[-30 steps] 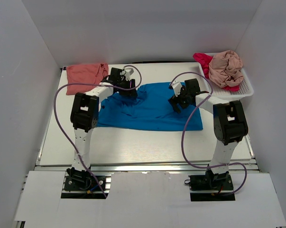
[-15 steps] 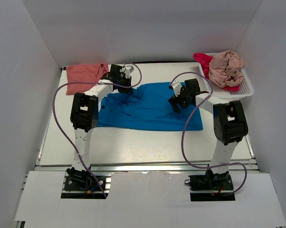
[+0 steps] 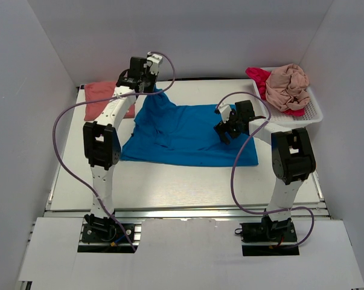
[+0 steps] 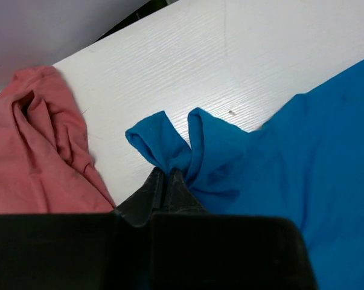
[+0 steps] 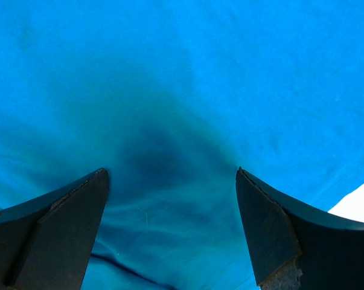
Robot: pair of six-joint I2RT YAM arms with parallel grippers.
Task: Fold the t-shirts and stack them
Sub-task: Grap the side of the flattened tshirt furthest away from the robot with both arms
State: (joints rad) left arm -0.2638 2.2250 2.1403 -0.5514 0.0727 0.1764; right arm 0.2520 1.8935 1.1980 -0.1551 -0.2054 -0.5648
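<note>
The bright blue t-shirt (image 3: 188,136) lies spread across the middle of the table. Its back-left corner is pulled up into a peak. My left gripper (image 3: 149,86) is shut on that corner, raised near the back wall. In the left wrist view the left gripper (image 4: 166,175) pinches a bunched fold of the blue t-shirt (image 4: 302,151), with the salmon-coral t-shirt (image 4: 37,151) lying to its left. My right gripper (image 3: 225,130) stands open just above the blue shirt's right half, and the blue t-shirt (image 5: 182,72) fills the space between its jaws (image 5: 171,171).
The salmon-coral t-shirt (image 3: 103,96) lies folded at the back-left corner, partly behind the left arm. A white slotted basket (image 3: 311,112) at the back right holds the beige-pink t-shirt (image 3: 287,87) on top of the magenta-red one (image 3: 257,75). White walls stand close on three sides.
My left gripper shut on the blue shirt's back-left corner, then lifted it up and toward the back wall, drawing the fabric into a peak. The right arm has not moved.
</note>
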